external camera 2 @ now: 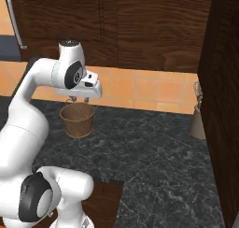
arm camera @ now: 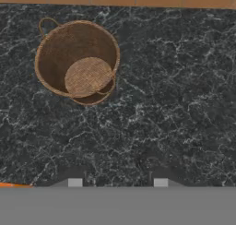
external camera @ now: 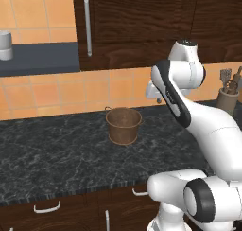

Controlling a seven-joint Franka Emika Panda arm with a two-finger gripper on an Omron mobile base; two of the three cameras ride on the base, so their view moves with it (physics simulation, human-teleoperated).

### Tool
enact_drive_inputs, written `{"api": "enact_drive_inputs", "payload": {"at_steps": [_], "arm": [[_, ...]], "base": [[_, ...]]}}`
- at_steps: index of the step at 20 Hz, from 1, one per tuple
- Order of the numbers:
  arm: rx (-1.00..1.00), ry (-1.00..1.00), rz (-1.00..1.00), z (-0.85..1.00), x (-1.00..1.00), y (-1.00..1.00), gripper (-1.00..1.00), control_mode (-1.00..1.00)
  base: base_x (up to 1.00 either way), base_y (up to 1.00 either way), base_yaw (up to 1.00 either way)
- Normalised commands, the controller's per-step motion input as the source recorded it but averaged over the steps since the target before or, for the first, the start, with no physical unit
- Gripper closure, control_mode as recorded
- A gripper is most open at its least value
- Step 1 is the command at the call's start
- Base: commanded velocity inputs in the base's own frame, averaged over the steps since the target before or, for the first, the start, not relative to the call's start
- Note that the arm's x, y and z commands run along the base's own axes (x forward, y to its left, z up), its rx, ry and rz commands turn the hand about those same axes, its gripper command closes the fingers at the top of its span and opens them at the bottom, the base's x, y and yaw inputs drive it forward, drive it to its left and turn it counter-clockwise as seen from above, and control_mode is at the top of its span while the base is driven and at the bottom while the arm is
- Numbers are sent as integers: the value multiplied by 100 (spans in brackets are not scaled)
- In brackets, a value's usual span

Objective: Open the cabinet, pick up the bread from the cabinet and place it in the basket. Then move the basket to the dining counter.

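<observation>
Cabinet [external camera: 142,26] door is shut, its long silver bar handle [external camera: 87,24] untouched. So step one of the task is not yet done, and everything after it is left: take out the bread, drop it in the basket, carry the basket to the dining counter.

Basket [external camera: 124,125] stands upright on the black marbled counter [external camera: 56,154], toward the back edge near the tiled wall and roughly mid-length of the visible top. In the hand view the basket [arm camera: 77,60] is seen from above: woven floor bare, nothing inside. Thin wire loops show at its rim.

Gripper [external camera 2: 80,99] hangs above the counter just beside the basket on the front side, pointing down. Fingertips [arm camera: 75,182] show at the bottom of the hand view with bare counter between them (nothing is seen between them). Jaws look partly apart; whether that counts as released I cannot tell for certain, but they grasp nothing.

Bread: presumably behind the closed door; not visible, so unconfirmed.

Surface: dark stone with white veining, glossy, flat. Orange tile backsplash [external camera: 56,90] behind. Beige utensil holder [external camera: 228,98] sits at the counter's right end against the wall. Drawers with curved handles [external camera: 47,208] below the front edge. A tall dark wood panel [external camera 2: 221,105] bounds the right side.
</observation>
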Motion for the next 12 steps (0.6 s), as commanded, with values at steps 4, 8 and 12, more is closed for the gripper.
{"api": "enact_drive_inputs", "payload": {"at_steps": [4, 8, 12], "arm": [[-14, 2, -4, 6, 0, 56, -100, -100], [-28, -19, -14, 49, 3, 100, -100, -100], [-1, -43, -4, 99, 0, 94, -100, -100]], "base": [[0, 0, 0], [0, 0, 0], [0, 0, 0]]}}
